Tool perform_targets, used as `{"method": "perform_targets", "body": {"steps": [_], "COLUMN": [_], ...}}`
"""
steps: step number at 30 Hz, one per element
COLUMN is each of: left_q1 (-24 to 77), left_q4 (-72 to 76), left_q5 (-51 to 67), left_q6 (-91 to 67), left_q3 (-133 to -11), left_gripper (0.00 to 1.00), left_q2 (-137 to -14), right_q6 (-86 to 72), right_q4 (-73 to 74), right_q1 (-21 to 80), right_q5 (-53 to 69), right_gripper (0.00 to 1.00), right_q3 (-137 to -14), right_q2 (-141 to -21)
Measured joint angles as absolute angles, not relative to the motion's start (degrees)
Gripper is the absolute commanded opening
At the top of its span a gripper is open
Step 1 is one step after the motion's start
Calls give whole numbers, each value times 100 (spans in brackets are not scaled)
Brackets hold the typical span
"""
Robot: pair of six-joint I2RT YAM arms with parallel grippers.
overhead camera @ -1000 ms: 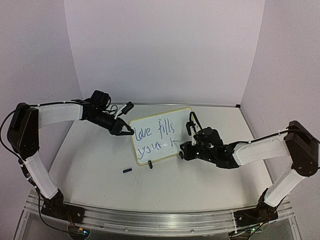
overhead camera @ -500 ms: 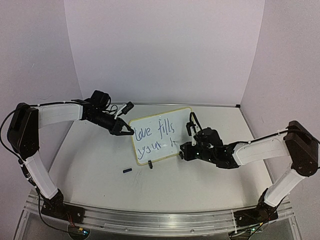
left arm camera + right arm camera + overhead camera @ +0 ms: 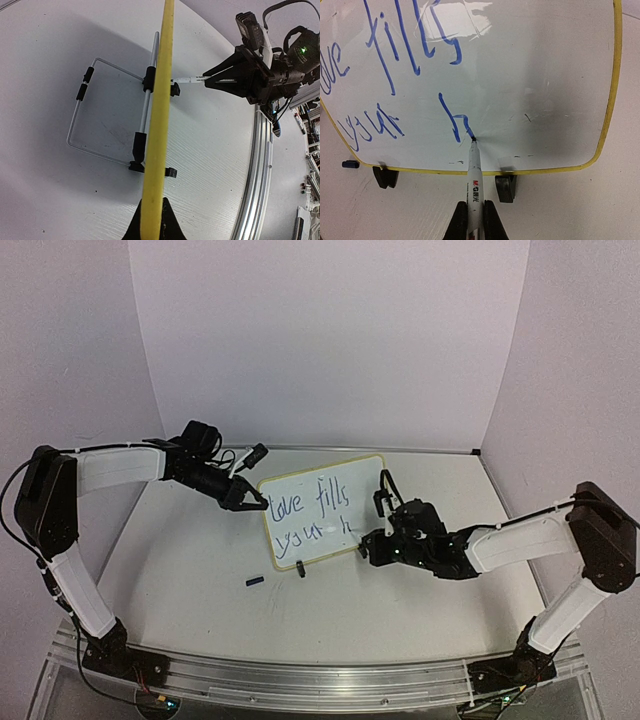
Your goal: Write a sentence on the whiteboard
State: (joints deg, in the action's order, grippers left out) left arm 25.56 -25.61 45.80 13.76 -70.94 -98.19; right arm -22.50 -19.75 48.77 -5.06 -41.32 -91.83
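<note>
The whiteboard (image 3: 364, 486) stands tilted on the table, its yellow rim (image 3: 159, 125) edge-on in the left wrist view. The sentence (image 3: 305, 504) in blue reads "love fills" above "your h". My left gripper (image 3: 257, 506) is shut on the board's left edge (image 3: 152, 220). My right gripper (image 3: 368, 546) is shut on a white marker (image 3: 474, 182). The marker's tip touches the whiteboard (image 3: 545, 75) at the end of the "h" (image 3: 451, 116), low in the middle.
A small blue marker cap (image 3: 255, 581) lies on the table in front of the board's left corner. Two black clip feet (image 3: 506, 187) hold the lower rim. A wire stand (image 3: 100, 110) props the board from behind. An aluminium rail (image 3: 320, 680) runs along the near edge.
The marker tip has moved right and down, adding the arch of the "h" to what was a single stroke. The left gripper and the board have not moved.
</note>
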Motion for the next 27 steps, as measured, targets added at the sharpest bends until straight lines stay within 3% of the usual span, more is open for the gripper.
{"method": "perform_targets", "body": {"steps": [27], "left_q1": [2558], "left_q4": [-2558], "left_q5": [4582], "left_q6": [1376], "left_q3": [-7094], "left_gripper": [0], "left_q2": [-9819], "right_q6": [-2150], "right_q4": [-1793], "right_q1": [4877], "right_q5": [-539], "right_gripper": [0], "right_q3": [-4104], "right_q2": [-8877]}}
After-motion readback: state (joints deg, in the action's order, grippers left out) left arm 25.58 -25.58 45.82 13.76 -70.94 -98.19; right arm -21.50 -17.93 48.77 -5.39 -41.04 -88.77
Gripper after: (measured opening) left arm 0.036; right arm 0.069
